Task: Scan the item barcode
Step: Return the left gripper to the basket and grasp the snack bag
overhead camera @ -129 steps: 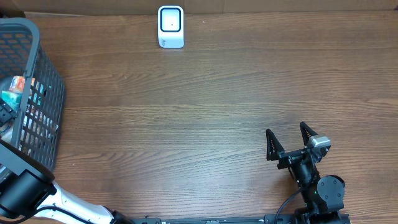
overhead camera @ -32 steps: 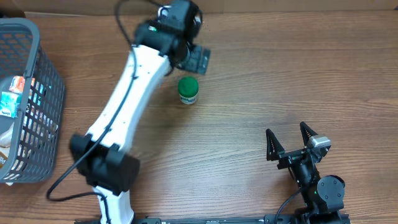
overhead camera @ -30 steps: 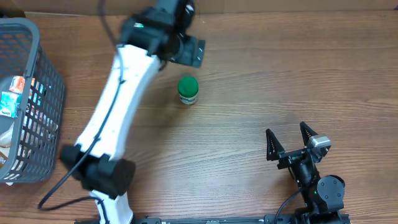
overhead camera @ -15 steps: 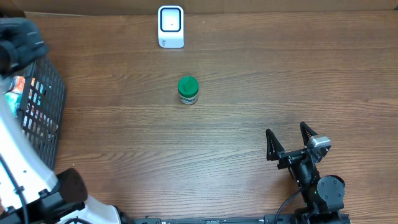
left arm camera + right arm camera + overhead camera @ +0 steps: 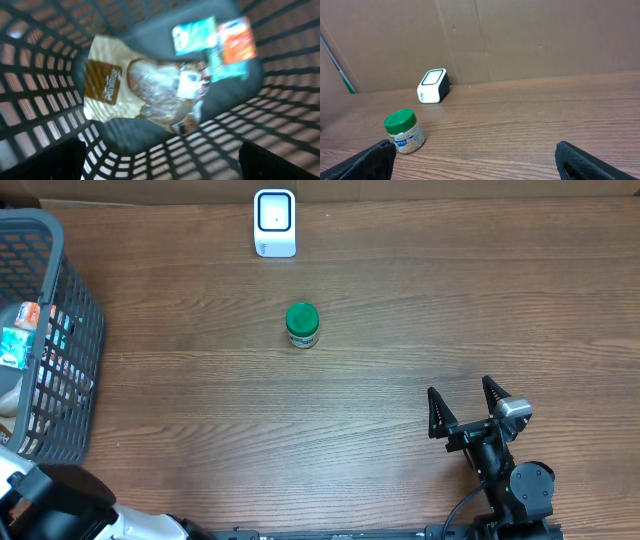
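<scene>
The wooden table (image 5: 400,310) carries a grey mesh basket (image 5: 75,320) of packets (image 5: 125,85) at its left edge. The left gripper (image 5: 161,162) hangs over that basket, jaws spread wide, nothing between them. The right gripper (image 5: 466,406) sits near the front edge, likewise released and empty. The white scanner (image 5: 275,222) stands at the back edge; the green-lidded jar (image 5: 302,324) stands upright in front of it, well apart from both grippers

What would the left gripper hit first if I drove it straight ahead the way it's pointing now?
Most likely the tan and clear bag lying in the grey basket; the open left gripper points straight at it. The view is blurred, so depth is uncertain.
</scene>
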Robot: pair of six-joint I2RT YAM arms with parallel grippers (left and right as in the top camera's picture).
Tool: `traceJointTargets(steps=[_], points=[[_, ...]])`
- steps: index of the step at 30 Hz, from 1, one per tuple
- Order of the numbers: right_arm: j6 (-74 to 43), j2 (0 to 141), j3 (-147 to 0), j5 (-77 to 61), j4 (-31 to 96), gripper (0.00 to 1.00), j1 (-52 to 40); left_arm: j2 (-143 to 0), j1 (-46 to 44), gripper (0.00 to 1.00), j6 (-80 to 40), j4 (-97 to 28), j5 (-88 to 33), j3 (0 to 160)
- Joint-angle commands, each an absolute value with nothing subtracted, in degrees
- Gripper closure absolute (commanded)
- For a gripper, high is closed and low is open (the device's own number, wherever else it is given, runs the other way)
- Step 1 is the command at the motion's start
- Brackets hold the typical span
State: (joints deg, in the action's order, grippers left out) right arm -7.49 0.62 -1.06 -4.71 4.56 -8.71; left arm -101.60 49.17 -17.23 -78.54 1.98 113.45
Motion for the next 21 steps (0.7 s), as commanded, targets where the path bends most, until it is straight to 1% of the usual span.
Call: traceJointTargets(steps=[1,4,6,9,13,16,21], points=[[-7.62,0.16,-0.45,-4.99,4.34,0.0,-8.64,-100.84,49.98,0.0,-11.64,-74.48,2.61,106.17],[-7.62,0.16,-0.45,-4.99,4.34,0.0,-8.64,-100.84,49.98,0.01,-7.97,-68.49,3.18,99.53],[-7.62,0.16,-0.45,-4.99,4.34,0.0,-8.64,-100.97,49.89,0.01,-1.85,-61.8,2.9,94.0],[-7.62,0.16,-0.45,-4.99,4.34,0.0,-8.64,-100.99,49.84,0.0,1.85,-55.96,0.4,90.74],[-7.62,0.16,-0.45,-4.97,4.34,0.0,-8.64,-102.98,49.84,0.01,5.43,-50.41,-4.93,90.0],[-7.62,0.16,-0.45,-4.99,4.34,0.0,-8.64,-105.78,49.74,0.01,6.52,-47.83,-6.13,90.02],[-7.62,0.16,-0.45,-4.99,4.34,0.0,-8.64,-110.41,48.31,0.0,12.91,-44.4,-6.02,90.02]])
